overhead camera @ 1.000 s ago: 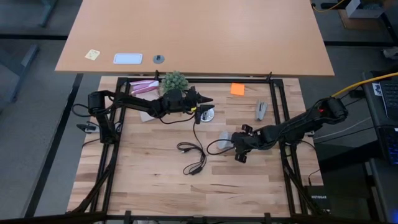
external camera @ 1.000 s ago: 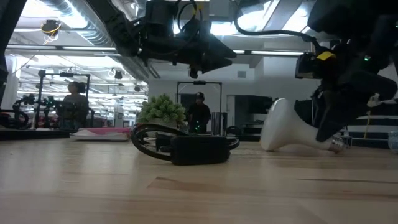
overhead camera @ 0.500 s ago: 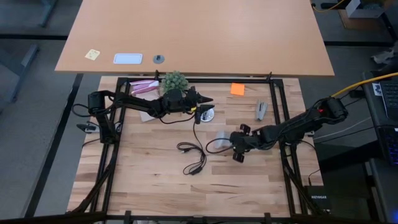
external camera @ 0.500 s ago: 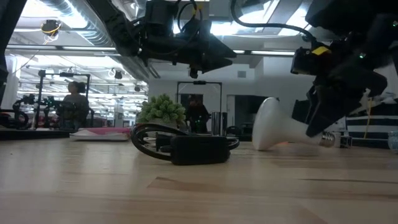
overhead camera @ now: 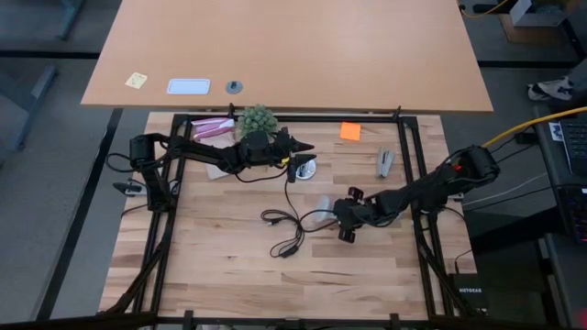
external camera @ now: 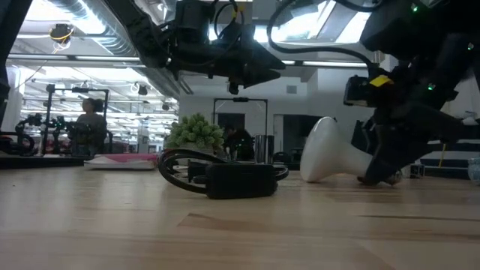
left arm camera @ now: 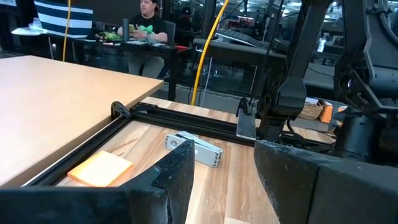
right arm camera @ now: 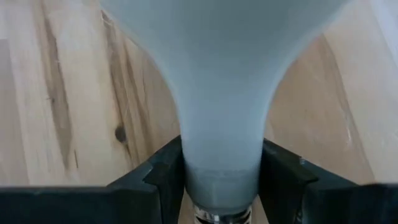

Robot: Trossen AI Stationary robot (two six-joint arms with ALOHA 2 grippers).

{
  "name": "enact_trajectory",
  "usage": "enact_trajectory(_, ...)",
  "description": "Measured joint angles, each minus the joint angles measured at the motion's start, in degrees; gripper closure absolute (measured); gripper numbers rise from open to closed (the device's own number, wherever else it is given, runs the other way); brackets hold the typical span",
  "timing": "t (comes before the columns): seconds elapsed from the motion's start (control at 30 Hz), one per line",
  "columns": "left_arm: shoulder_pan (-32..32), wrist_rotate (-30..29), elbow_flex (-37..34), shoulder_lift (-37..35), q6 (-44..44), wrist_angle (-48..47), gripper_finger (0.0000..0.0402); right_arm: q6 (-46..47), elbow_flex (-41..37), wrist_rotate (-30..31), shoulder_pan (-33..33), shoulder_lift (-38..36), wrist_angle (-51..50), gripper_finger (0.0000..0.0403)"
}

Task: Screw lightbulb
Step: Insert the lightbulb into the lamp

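White frosted lightbulb lying on the desk, likely light, slippery and fragile, narrow neck pinched in the right pincer; left pincer spread, empty.

A small green plant stood at the table's far edge, an orange note near it; a black cord lay coiled mid-table.
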Motion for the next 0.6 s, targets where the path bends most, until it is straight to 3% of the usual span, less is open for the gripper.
enact_trajectory(0.17, 0.0, 0.0, 0.0, 0.0, 0.0, 0.0, 0.0245, -0.7, -0.3, 3.3, 0.0, -2.6, -0.6, 0.0255)
enact_trajectory(0.33, 0.0, 0.0, 0.0, 0.0, 0.0, 0.1, 0.0245, -1.7, -0.3, 7.6, 0.0, -6.0, -0.2, 0.0253)
enact_trajectory(0.47, -0.3, 1.3, 0.0, 0.0, 0.5, 0.9, 0.0245, -1.8, -0.3, 13.9, 0.0, -8.5, -0.2, 0.0236)
enact_trajectory(0.6, -0.3, 4.1, 0.0, -0.1, 1.2, 1.8, 0.0245, -4.2, -0.3, 22.9, 0.0, -11.1, -0.1, 0.0251)
